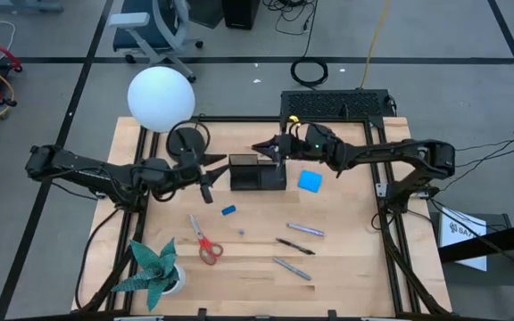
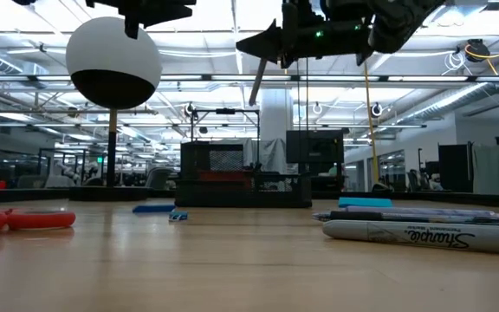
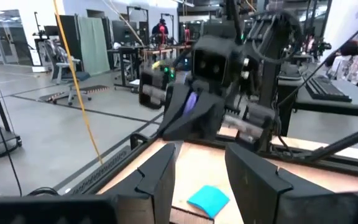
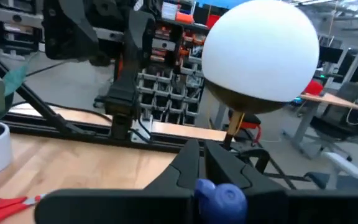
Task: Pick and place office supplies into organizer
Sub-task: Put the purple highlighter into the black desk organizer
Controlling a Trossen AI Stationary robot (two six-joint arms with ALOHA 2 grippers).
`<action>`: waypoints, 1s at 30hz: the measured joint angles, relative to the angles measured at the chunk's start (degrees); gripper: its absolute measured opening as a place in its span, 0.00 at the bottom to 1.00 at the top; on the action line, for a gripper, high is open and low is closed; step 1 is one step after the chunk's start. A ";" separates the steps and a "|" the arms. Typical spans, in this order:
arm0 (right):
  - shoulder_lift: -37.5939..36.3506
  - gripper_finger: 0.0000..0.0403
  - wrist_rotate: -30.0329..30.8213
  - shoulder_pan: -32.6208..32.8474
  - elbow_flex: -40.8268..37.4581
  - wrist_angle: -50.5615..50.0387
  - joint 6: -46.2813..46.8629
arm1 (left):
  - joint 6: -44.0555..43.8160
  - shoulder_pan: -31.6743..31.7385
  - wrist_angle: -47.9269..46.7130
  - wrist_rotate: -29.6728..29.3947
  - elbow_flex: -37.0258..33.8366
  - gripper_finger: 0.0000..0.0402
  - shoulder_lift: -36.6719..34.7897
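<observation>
The black organizer (image 1: pixel 257 172) stands at the table's far middle. Above its far side my right gripper (image 1: pixel 270 147) is shut on a purple pen (image 2: pixel 256 87). My left gripper (image 1: pixel 211 183) hovers open just left of the organizer, well above the table, with nothing between its fingers (image 3: pixel 160 180). Lying flat on the wood are the blue pad (image 1: pixel 310 181) right of the organizer, a tiny blue block (image 1: pixel 228 211), the red-handled scissors (image 1: pixel 205 242) and three pens (image 1: pixel 294 246) toward the near right. My right gripper pinches the purple pen by its upper end (image 4: pixel 221 194) between its two fingers. The fingers lie level, pointing toward the table's left. The pen hangs slanted below the fingers (image 2: pixel 267 45), lifted clear above the organizer.
A white globe lamp (image 1: pixel 161 98) on a round black base (image 1: pixel 186 141) stands at the far left, close behind my left gripper. A green paper plant (image 1: pixel 154 267) in a white pot sits at the near left corner. Bare wood lies between the organizer and the loose supplies.
</observation>
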 joint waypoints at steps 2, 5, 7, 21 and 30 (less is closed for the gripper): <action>2.41 0.02 -0.05 -0.47 0.26 0.71 0.51 | 0.02 0.00 0.81 0.00 0.00 0.37 -0.02; 6.66 0.02 -1.67 -1.15 3.02 0.10 1.18 | 0.05 0.00 0.96 0.02 0.00 0.37 0.00; 9.13 0.02 -3.26 -1.41 5.68 -0.28 1.68 | 0.27 0.00 0.96 0.02 0.00 0.37 0.00; 20.97 0.02 -4.60 -2.44 12.37 -3.99 2.52 | 0.83 0.00 0.57 0.07 0.00 0.37 0.00; 23.83 0.03 -4.53 -2.84 12.33 -2.61 3.77 | 0.83 0.00 0.59 0.07 0.02 0.37 0.00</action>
